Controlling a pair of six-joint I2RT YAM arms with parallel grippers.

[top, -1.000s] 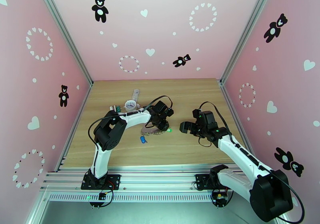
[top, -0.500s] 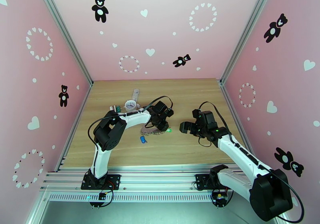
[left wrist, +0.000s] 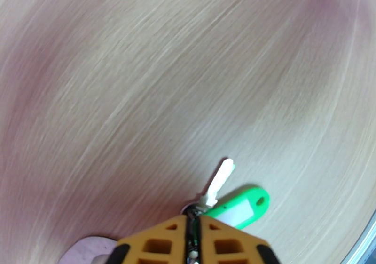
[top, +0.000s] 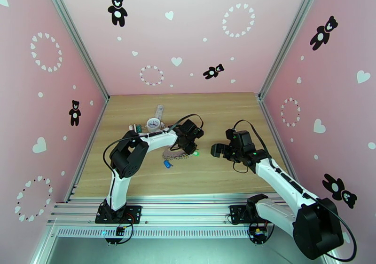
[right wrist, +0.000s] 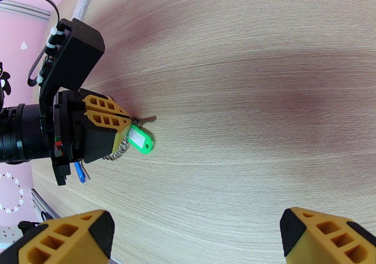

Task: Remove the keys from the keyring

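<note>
The left gripper (left wrist: 192,220) is seen pinched shut on the keyring (right wrist: 120,149), with the green key (left wrist: 239,208) just beyond its fingertips and the blue key (right wrist: 80,172) behind it. The right gripper (right wrist: 197,234) is held wide, well apart. Should the thin loop be gripped only marginally, it could be dragged loose when pulled.

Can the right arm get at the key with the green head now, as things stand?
Probably yes. The right fingers stand wide open facing the green key, with bare table between. The key juts out past the left fingers, shut on the keyring beside it, so room is tight.
</note>
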